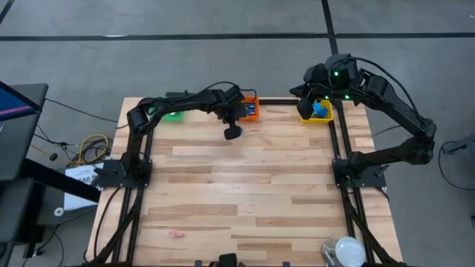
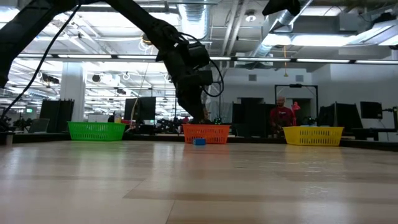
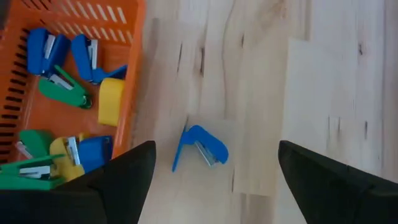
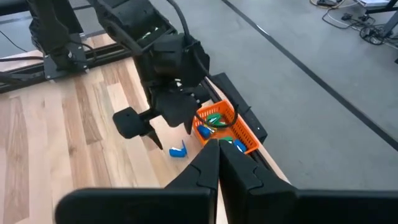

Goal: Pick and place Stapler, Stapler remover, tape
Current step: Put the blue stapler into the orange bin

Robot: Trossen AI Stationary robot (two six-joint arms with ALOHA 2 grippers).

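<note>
A small blue stapler [image 3: 199, 148] lies on its side on the wooden table, just beside the orange bin [image 3: 134, 93], which holds several blue, green and yellow staplers. My left gripper [image 3: 216, 154] hangs open above the stapler, pointing steeply down, one finger on either side and touching nothing. The same stapler [image 4: 179, 150] and left gripper [image 4: 171, 134] show in the right wrist view. My right gripper [image 4: 217, 146] is shut and raised over the yellow bin [image 1: 327, 118] at the far right. I cannot make out tape or a stapler remover.
Three bins stand along the far edge: green [image 2: 96, 130], orange [image 2: 206, 133] and yellow [image 2: 314, 135]. A small pink scrap [image 1: 177, 233] lies near the front left and a white round object [image 1: 347, 251] at the front right corner. A person [image 2: 283, 115] stands beyond the table.
</note>
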